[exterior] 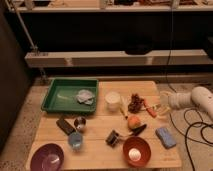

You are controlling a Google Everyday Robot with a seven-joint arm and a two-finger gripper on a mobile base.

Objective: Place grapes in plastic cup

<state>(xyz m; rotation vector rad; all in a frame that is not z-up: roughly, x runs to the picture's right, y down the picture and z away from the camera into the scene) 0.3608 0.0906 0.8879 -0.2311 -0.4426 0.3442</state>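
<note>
While grapes [135, 103] lie loose, gripper [152, 108]: further right, apart from them.
grip: open, empty.
blue cup [75, 140]: upright, well apart, ready.

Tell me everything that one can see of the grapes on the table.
The grapes are a small, dark reddish-purple bunch of round berries, lying loose on the wooden table, in its far right part and in no container. The white cup stands just left of the bunch, the round orange fruit lies in front of it, and a small orange-red object lies close at its right; whether that touches, I cannot tell. The pincer hangs further right, beyond that object, apart from the bunch.
</note>
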